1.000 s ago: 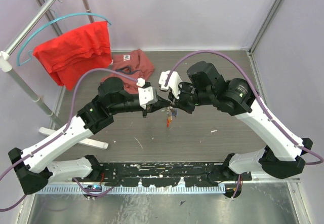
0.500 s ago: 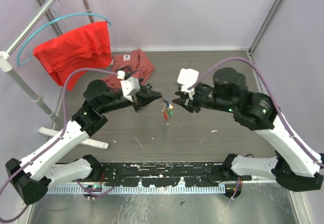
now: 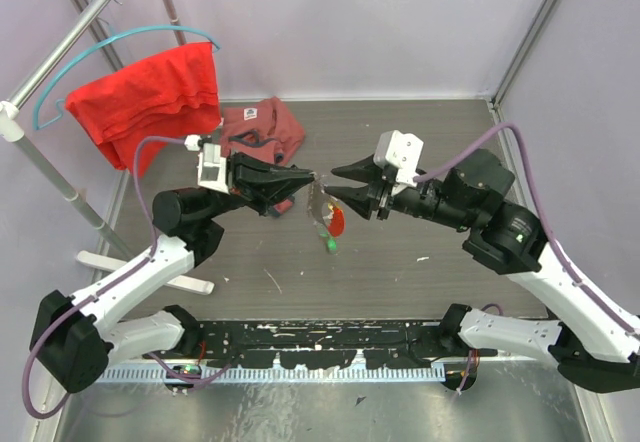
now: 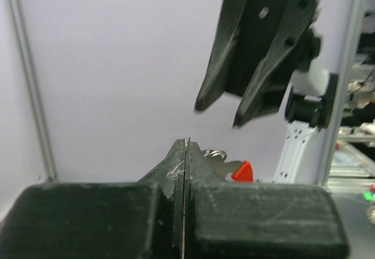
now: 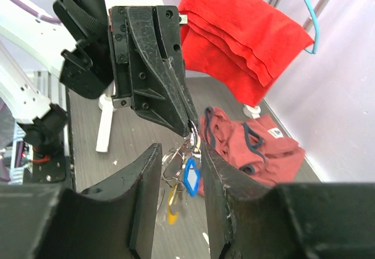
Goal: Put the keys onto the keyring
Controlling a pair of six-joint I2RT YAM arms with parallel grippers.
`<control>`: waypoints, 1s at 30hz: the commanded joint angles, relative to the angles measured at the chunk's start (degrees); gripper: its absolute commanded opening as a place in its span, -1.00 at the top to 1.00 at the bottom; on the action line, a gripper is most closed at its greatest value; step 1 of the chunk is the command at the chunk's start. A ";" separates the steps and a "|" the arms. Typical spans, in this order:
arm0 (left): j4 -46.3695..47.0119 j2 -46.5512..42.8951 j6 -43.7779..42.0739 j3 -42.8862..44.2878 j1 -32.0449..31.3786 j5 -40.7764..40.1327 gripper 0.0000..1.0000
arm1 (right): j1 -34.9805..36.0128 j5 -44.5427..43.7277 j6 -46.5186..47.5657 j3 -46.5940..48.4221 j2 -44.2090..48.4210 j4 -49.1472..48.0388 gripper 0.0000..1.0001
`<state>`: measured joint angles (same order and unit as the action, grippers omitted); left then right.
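Observation:
My left gripper (image 3: 312, 176) is shut on the keyring (image 3: 320, 200) and holds it in the air above the table. The bunch hangs below its tips: a red tag (image 3: 337, 220) and a green key head (image 3: 330, 247). In the left wrist view the jaws (image 4: 186, 143) are closed, with the ring (image 4: 215, 152) and red tag (image 4: 242, 170) just beyond them. My right gripper (image 3: 334, 184) is open, facing the left one tip to tip. In the right wrist view its fingers (image 5: 143, 194) flank the hanging bunch without touching it: a blue key head (image 5: 191, 176) and a yellow one (image 5: 171, 203).
A red cloth (image 3: 150, 97) hangs on a teal hanger on the rack at the back left. A dull red garment (image 3: 262, 130) lies on the table behind the left gripper. The rack's white foot (image 3: 185, 280) lies at the left.
Both wrists have drawn apart and turned to face each other. The left gripper has lifted the bunch. The right gripper has risen and stands open.

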<state>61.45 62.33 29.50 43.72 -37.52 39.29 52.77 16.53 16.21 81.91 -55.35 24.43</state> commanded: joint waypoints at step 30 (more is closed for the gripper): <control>4.30 -3.31 -0.14 2.46 0.41 3.37 1.00 | -20.07 42.07 -35.01 -9.24 -4.75 -41.55 0.15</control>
<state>64.90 58.43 30.26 43.72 -37.39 42.24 30.13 58.39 -22.85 69.36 -59.29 -21.08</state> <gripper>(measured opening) 0.007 0.433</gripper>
